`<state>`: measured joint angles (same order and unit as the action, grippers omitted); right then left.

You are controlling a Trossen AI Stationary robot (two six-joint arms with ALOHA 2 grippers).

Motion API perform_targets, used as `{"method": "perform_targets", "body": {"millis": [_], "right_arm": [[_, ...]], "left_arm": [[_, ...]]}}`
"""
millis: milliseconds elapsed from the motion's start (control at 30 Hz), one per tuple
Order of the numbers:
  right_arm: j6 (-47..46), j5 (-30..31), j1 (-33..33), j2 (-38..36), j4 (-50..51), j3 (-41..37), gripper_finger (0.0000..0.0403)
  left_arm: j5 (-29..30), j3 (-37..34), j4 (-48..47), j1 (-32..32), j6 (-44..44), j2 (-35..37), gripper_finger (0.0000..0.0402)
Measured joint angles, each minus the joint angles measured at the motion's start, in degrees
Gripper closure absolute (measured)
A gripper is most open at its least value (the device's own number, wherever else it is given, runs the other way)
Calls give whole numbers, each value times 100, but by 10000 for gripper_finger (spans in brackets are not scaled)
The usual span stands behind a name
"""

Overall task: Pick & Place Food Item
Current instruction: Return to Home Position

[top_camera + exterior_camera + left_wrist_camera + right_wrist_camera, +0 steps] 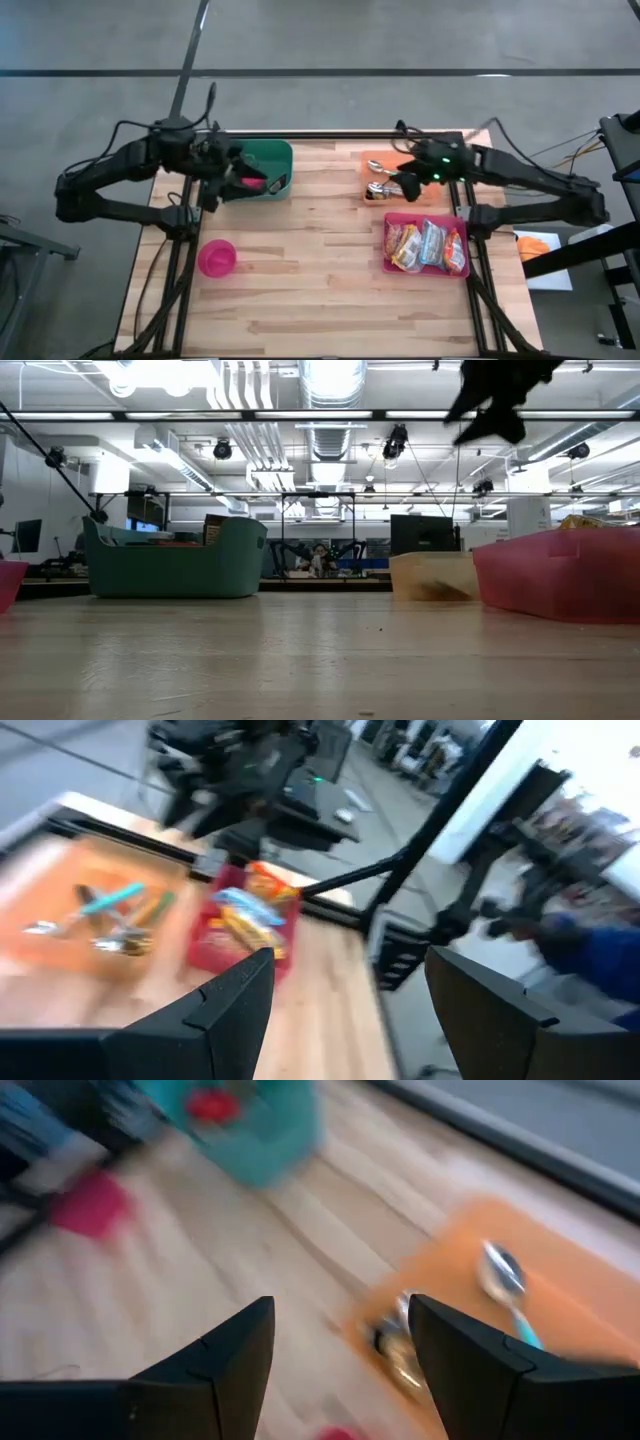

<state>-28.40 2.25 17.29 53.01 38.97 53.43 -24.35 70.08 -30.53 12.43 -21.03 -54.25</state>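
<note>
Several food packets (pixel 425 245) lie in a red tray (pixel 388 222) at the table's right. A green basket (pixel 275 160) stands at the far left, and a red item (pixel 252 182) lies inside it. My left gripper (pixel 238 178) hangs over the basket's left part, open, with nothing between its fingers (pixel 240 995). My right gripper (pixel 402 182) hovers above the orange tray (pixel 440 195), open and empty too (pixel 340 1315). In the low view the right gripper (pixel 490 405) is high above the table.
Spoons and other cutlery (pixel 378 188) lie in the orange tray at the far right. A pink bowl (pixel 217 257) stands near the table's left edge. Bare wood (pixel 310 260) stretches between the bowl and the red tray.
</note>
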Motion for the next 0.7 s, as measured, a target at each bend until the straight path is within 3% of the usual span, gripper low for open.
{"method": "perform_targets", "body": {"millis": [100,233,300,500,700], "right_arm": [[-241,275,-478,-446,-307,35,174],[-454,420,-1001,-869,-546,61,174],[-413,401,-1189,-1045,-516,72,174],[-1016,379,-1420,-1432,-378,30,174],[-732,583,-1640,-1685,-412,-55,174]], "left_arm": [[548,-107,-294,-3,409,277,140],[1931,-498,-571,21,1163,606,140],[2400,-778,-728,19,764,753,140],[2363,-1469,-347,32,405,979,140],[2027,-2377,322,32,230,1488,140]]}}
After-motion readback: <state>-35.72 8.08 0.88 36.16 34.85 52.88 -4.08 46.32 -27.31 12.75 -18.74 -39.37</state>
